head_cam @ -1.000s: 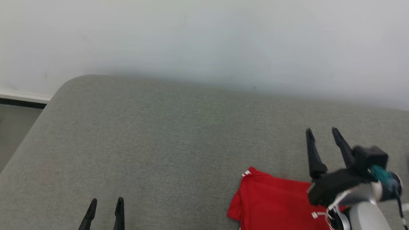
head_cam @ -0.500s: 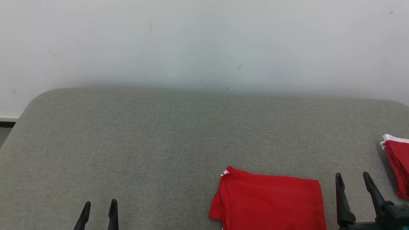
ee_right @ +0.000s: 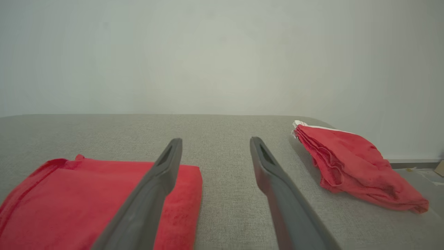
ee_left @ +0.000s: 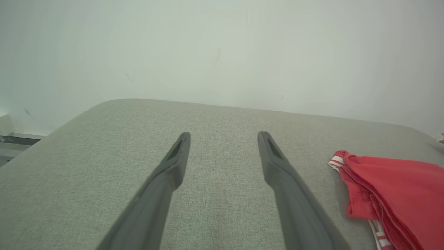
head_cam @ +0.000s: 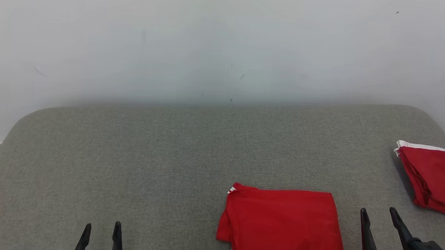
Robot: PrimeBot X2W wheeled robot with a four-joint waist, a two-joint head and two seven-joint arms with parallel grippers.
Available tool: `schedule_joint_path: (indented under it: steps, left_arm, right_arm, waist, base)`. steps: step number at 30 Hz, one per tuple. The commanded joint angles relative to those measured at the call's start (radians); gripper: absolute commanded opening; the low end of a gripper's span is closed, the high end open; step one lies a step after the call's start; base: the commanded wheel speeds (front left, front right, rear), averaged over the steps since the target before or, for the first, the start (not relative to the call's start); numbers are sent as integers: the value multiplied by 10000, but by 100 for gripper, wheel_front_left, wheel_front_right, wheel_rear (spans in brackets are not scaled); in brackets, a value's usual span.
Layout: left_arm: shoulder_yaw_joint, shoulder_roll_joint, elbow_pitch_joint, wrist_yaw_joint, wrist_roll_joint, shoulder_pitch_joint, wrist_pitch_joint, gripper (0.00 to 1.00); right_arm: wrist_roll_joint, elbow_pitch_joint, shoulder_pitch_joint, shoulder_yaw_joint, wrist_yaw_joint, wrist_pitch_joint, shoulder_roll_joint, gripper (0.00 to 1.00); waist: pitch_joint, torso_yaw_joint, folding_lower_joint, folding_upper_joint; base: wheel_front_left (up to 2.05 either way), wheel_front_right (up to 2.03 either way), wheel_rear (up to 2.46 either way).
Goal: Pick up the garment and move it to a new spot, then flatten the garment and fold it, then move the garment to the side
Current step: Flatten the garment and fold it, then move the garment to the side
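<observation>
A red garment (head_cam: 282, 225) with white-striped trim lies folded into a flat rectangle on the grey cushioned surface (head_cam: 151, 156), near its front edge. The left wrist view has this garment (ee_left: 399, 194) at the right, and the right wrist view has it (ee_right: 86, 201) at the lower left. My right gripper (head_cam: 378, 215) stands open just right of it, apart from the cloth, with nothing between its fingers (ee_right: 215, 141). My left gripper (head_cam: 100, 230) is open and empty over bare cushion at the lower left, well left of the garment (ee_left: 224, 136).
A second red cloth (head_cam: 430, 176) with a white edge lies loosely folded at the cushion's far right; the right wrist view shows it (ee_right: 353, 166) too. A pale wall (head_cam: 210, 47) rises behind the cushion. The cushion's rounded corners drop off at left and right.
My right gripper has drawn back off the folded garment to its right side, still open. The camera has swung right, bringing the second red cloth into view. The left gripper stays put.
</observation>
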Motion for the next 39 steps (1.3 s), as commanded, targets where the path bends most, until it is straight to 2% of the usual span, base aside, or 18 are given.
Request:
schedule_joint_path:
  steps: [1, 12, 39]
  left_arm:
    - [37, 1, 39, 47, -74, -50, -23, 100]
    - [82, -2, 363, 129, -205, 94, -23, 100]
    - [122, -4, 281, 144, -332, 81, -23, 100]
  right_arm:
    - [33, 25, 72, -3, -2, -54, 45, 100]
    - [82, 565, -115, 133, -2, -82, 272, 100]
    - [-3, 305, -288, 9, -2, -87, 265, 100]
  waist:
    - [-13, -18, 1, 0]
    - [-2, -65, 1, 0]
    - [96, 103, 1, 0]
  base:
    - [0, 0, 0]
    - [0, 0, 0]
    - [0, 0, 0]
